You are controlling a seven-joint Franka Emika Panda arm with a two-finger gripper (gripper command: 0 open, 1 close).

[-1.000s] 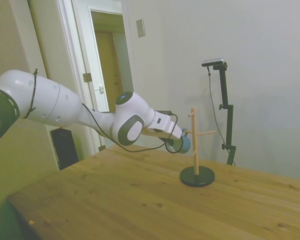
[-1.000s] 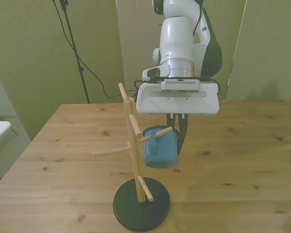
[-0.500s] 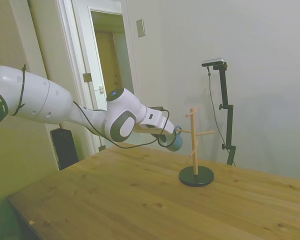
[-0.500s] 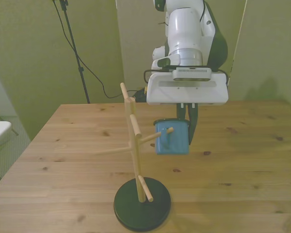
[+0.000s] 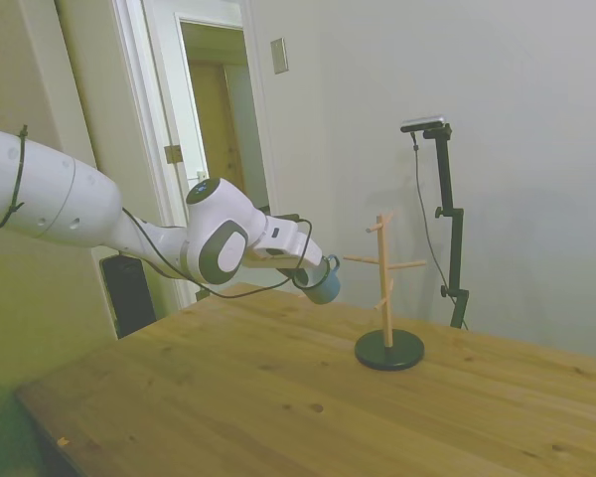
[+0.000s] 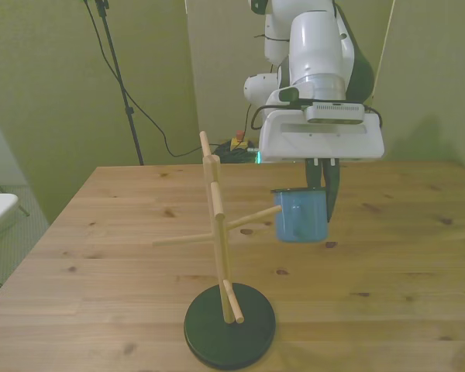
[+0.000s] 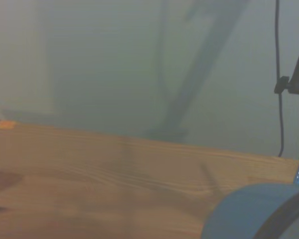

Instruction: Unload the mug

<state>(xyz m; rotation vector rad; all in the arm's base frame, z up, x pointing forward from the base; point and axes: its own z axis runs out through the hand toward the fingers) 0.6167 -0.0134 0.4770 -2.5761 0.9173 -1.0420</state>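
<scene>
My gripper (image 6: 323, 203) is clamped on the mug (image 6: 300, 215), one finger (image 6: 331, 190) running down its side at the front view's right, so the mug hangs just under my wrist. It is held in the air above the table (image 6: 387, 256), clear of the wooden mug tree (image 6: 221, 248) and just beyond the tip of the nearest peg. In the side view the mug (image 5: 323, 283) sits apart from the tree (image 5: 385, 298), on the arm's side.

The bench (image 6: 387, 256) is knotty, grained wood with a soft sheen. The mug tree (image 6: 219, 232) has pale bare-wood pegs on a matt black base. The mug (image 6: 300, 216) looks smooth and glazed. The arm's shell (image 5: 50, 194) is glossy white plastic.
</scene>
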